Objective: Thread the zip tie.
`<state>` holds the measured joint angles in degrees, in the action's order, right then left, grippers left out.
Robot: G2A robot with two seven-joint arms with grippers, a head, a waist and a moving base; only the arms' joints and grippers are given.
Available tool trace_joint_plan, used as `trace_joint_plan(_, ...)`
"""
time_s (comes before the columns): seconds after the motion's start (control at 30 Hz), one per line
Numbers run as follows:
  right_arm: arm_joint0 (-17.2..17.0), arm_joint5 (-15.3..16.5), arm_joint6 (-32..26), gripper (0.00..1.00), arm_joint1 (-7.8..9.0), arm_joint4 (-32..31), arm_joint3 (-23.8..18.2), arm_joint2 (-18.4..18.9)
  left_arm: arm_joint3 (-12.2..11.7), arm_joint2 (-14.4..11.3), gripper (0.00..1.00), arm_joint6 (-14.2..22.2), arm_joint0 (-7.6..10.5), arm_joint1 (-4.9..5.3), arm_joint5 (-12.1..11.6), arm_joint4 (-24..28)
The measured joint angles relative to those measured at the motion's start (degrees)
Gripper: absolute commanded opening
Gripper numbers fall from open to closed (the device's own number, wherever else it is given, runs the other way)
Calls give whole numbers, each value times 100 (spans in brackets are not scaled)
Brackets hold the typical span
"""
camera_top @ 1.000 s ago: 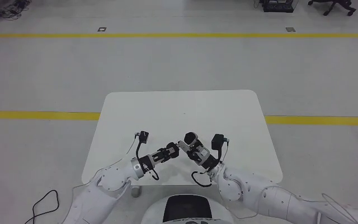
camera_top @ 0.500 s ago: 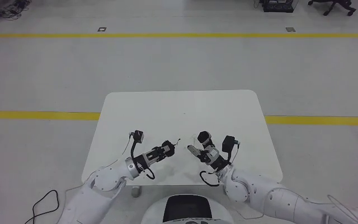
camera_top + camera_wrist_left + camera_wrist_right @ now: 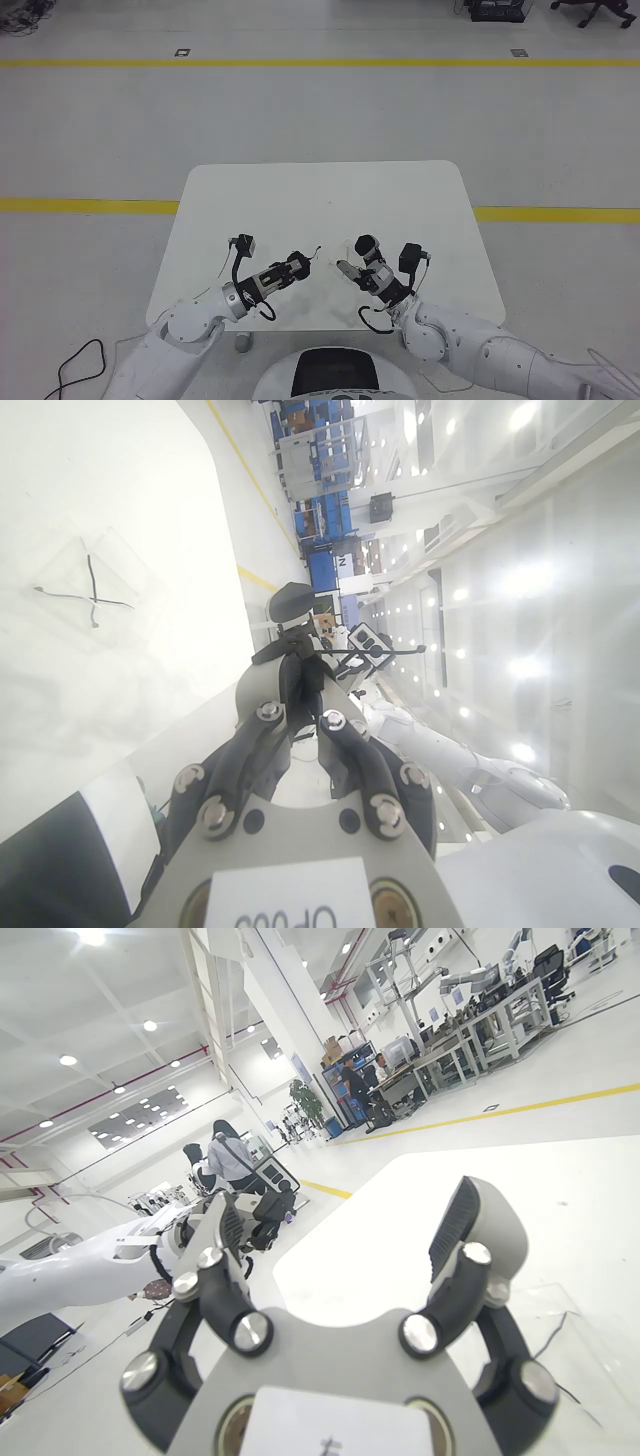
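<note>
From where I stand, everything turns on the left gripper, so I place the rest by it. Its fingers are pinched together on one end of the zip tie, a thin dark strip that sticks out sideways from the fingertips into open air above the table. Seen from above, the strip's long axis runs at a slant, toward the other arm and away from the robot. There is a small thickening at its free end, but I cannot tell whether that is the head, or whether any of the strip has gone through. The right gripper hangs just beside the left one, across a narrow gap and facing it. Its two ribbed fingers are spread wide with nothing between them. The left arm already has the tie, so I judge that the right arm has to come back in. It would need to meet the free end along the strip's own line, not across it, since a strip this thin could easily flick aside. A clear tray lies flat on the table, well apart from the left gripper, with two spare ties crossed in it. A second ago the two claws were tip to tip. They have since drawn apart, the right one has let go, and the gap is now slightly wider than half a second ago.
</note>
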<state>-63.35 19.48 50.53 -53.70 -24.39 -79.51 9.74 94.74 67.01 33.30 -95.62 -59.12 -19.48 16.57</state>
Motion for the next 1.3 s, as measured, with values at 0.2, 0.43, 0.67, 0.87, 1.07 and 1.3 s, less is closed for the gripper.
trace_joint_plan(0.2, 0, 0, 0, 100, 0, 0, 0, 0, 0, 0, 0, 0, 0, 0, 0, 0)
trace_joint_plan(0.43, 0, 0, 0, 100, 0, 0, 0, 0, -37, -65, 0, 314, 180, -24, 204, 727)
trace_joint_plan(0.67, 0, 0, 0, 100, 0, 0, 0, 0, -230, -162, 0, 607, 390, -38, 39, 902)
trace_joint_plan(0.87, 0, 0, 0, 100, 0, 0, 0, 0, -649, -306, 0, 1220, 643, -77, 3, 1658)
trace_joint_plan(1.07, 0, 0, 0, 100, 0, 0, 0, 0, -841, -345, 0, 1541, 814, -98, -1, 1871)
trace_joint_plan(1.3, -30, 0, -37, 100, -2, 57, -55, 22, -782, -366, 0, 1538, 801, -109, 9, 2021)
